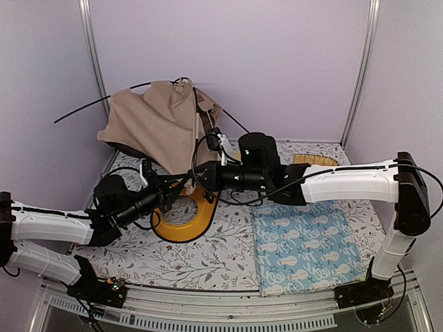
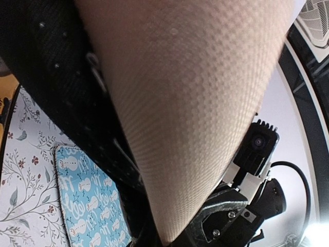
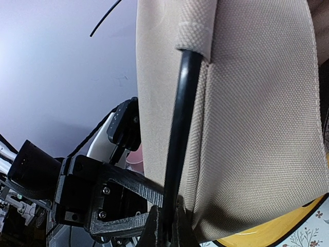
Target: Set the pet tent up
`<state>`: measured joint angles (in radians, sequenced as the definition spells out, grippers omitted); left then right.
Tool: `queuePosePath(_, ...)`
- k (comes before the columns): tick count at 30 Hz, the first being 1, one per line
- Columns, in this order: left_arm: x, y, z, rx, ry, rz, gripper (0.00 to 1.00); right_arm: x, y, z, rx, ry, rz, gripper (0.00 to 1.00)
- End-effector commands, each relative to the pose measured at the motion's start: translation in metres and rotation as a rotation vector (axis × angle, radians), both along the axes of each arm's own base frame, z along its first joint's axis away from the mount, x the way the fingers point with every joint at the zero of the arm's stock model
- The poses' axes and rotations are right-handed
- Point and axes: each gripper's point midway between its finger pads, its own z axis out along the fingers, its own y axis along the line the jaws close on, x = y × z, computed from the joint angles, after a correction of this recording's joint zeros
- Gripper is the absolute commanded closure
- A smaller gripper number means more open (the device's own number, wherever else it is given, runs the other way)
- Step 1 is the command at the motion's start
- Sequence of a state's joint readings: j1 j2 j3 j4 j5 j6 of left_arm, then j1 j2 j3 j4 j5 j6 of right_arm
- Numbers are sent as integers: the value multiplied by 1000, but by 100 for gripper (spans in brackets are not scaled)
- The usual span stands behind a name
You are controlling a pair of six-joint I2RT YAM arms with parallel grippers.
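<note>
The pet tent (image 1: pixel 160 121) is a slumped beige fabric heap at the back left, with thin black poles (image 1: pixel 83 108) sticking out of it. Its lower corner hangs down to where both grippers meet over the yellow tray. My left gripper (image 1: pixel 168 196) is shut on the tapering fabric corner (image 2: pixel 195 103), which fills the left wrist view down to the jaws (image 2: pixel 167 237). My right gripper (image 1: pixel 196 177) is shut on a black pole (image 3: pixel 180 128) that comes out of a fabric sleeve and runs down between the jaws (image 3: pixel 168 229). The other gripper's body shows close beside each.
A yellow oval tray (image 1: pixel 185 225) lies under the two grippers on the floral cloth (image 1: pixel 208 259). A light blue snowman mat (image 1: pixel 308 252) lies flat at the front right. A tan brush-like thing (image 1: pixel 315 160) sits at the back right. Purple walls enclose the back.
</note>
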<state>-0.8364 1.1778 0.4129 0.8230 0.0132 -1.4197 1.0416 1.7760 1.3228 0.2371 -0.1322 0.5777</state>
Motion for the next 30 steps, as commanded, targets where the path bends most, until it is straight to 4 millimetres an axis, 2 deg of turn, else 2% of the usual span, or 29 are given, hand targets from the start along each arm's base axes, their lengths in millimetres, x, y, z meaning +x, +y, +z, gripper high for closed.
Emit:
queuePosePath(1,-17,-4,21,-60,-40,-76,100,31,-16,-8,-12,-72,-155,100)
queuePosePath(4,-18,-3,21,-64,-37,-74,100,37,-23,-6,-21,-89,-195,100)
queuePosePath(7,-18,-4,17,-52,-30,-78,100,36,-22,6,4,-104,-184,100)
queuePosePath(10,-18,-8,12,-52,-18,-94,100,28,-13,19,46,-108,-127,100)
queuePosePath(15,-19,-16,7,-58,0,-129,100,4,5,41,99,-144,-55,100)
queuePosePath(19,-21,-17,15,-82,-16,-141,100,10,4,19,38,-136,-84,100)
queuePosePath(26,-23,-12,28,-108,-42,-135,100,41,-23,-24,-36,-65,-212,100)
queuePosePath(28,-23,-11,30,-104,-44,-135,100,46,-27,-27,-37,-55,-229,100)
queuePosePath(30,-24,-11,27,-96,-35,-136,100,49,-29,-19,-19,-63,-241,100)
